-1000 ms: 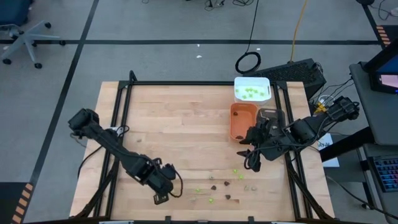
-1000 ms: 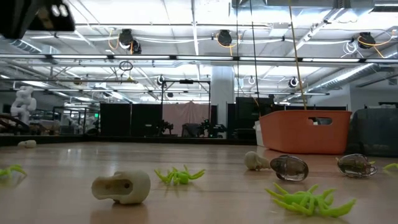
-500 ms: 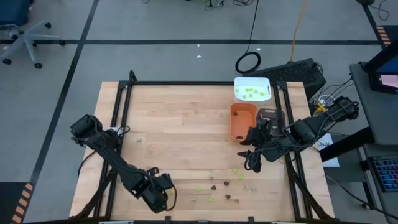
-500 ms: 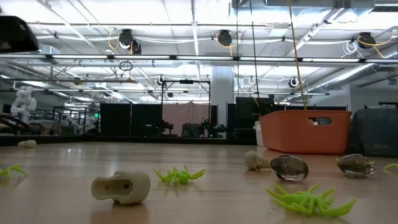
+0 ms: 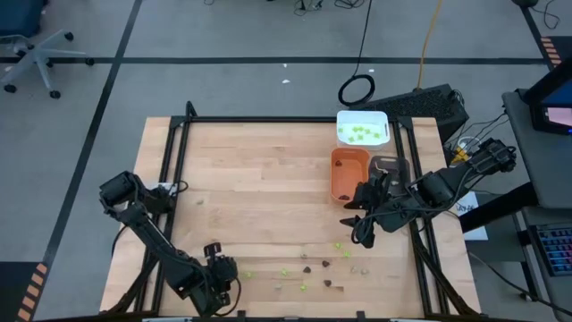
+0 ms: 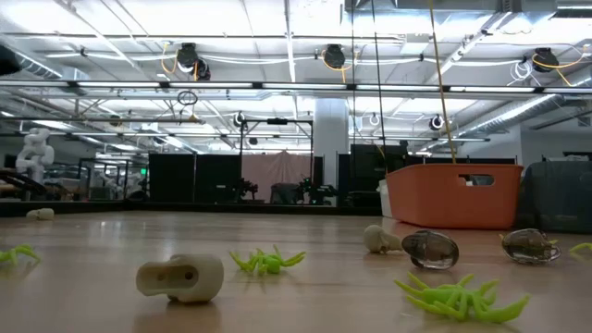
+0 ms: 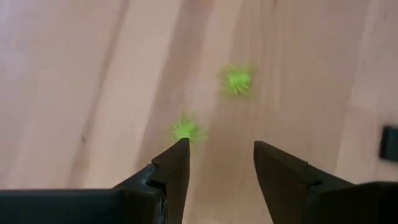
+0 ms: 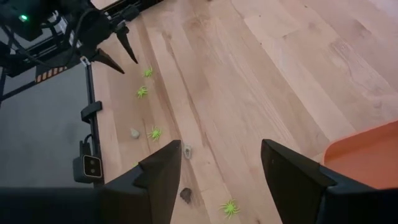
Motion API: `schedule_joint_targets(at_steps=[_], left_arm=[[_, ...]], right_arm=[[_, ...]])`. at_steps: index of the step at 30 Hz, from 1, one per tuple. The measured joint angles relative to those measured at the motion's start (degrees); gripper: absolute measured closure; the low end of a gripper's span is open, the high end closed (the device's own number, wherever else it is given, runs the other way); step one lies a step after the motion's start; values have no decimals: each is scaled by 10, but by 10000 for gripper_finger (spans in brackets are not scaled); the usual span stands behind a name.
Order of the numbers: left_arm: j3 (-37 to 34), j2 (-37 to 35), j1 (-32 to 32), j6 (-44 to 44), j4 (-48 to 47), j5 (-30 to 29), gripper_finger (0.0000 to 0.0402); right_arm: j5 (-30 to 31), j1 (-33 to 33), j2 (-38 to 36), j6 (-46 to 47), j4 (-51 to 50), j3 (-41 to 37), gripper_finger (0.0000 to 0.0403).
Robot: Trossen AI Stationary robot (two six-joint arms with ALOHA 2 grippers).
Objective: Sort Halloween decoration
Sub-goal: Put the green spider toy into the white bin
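Observation:
The Halloween decoration lies scattered along the table's near edge. It includes lime-green spiders (image 5: 286, 273) (image 6: 266, 261), dark brown pieces (image 5: 307, 267) (image 6: 430, 248) and pale beige pieces (image 5: 354, 268) (image 6: 180, 277). My left gripper (image 5: 225, 271) (image 8: 129, 67) (image 7: 217, 162) hovers open at the near left, pointing at two green spiders (image 7: 185, 129) (image 7: 237, 79) and holding nothing. My right gripper (image 5: 357, 228) (image 8: 221, 168) stands open and empty above the right part of the table, beside the orange tray (image 5: 349, 173).
The orange tray, a white tray (image 5: 362, 128) with green pieces in it and a grey tray (image 5: 389, 167) stand at the far right. A dark frame (image 5: 170, 161) runs along the table's edges. Bare wood lies across the middle and the left.
My left gripper has drawn back toward the table's left and near edges. A lime-green spider now shows on the wood where the gripper stood. The right arm has kept still.

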Motion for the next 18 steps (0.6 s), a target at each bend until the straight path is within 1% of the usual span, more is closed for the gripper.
schedule_joint_targets(at_steps=[4, 8, 15, 18], left_arm=[[-30, 0, -17, 1, 54, 2, 226], [-49, 0, -11, 7, 55, 2, 226], [-50, 0, 22, 85, 71, 3, 226], [-58, 0, 35, 108, 73, 19, 226]], right_arm=[[1, 0, 0, 4, 0, 0, 197], [1, 0, 0, 12, 0, 0, 197], [2, 0, 0, 17, 3, 0, 197], [3, 0, 0, 18, 3, 0, 197]])
